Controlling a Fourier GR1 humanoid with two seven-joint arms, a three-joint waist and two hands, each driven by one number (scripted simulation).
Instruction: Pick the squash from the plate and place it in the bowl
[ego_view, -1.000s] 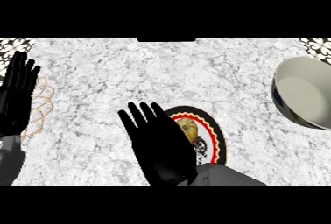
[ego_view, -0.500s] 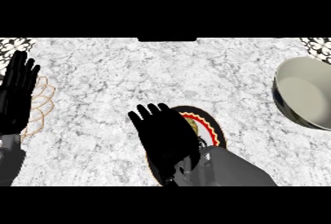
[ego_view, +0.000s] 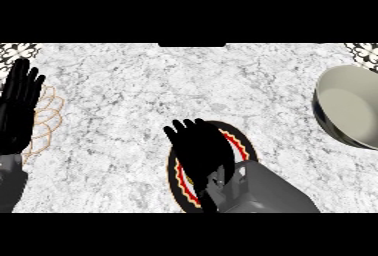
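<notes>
Two containers matter here: the plate (ego_view: 241, 146) with its red and yellow rim near the bottom middle of the counter (ego_view: 148, 85), and the grey bowl (ego_view: 347, 112) well off to the right, tipped toward the camera and showing nothing inside. The squash can't be seen at all; the right hand (ego_view: 198, 150) sits right over the plate and covers whatever is on it, so it's presumably still there underneath. That hand's fingers point away from the robot and look fairly straight and close together, not curled round anything as far as the view shows. The left hand (ego_view: 18, 107) rests open at the left edge, fingers up and slightly spread. Guessing on handling: a squash is probably stiff, smooth-skinned, a bit slippery and rounded, so wrapping around its middle looks safer than pinching an end.
</notes>
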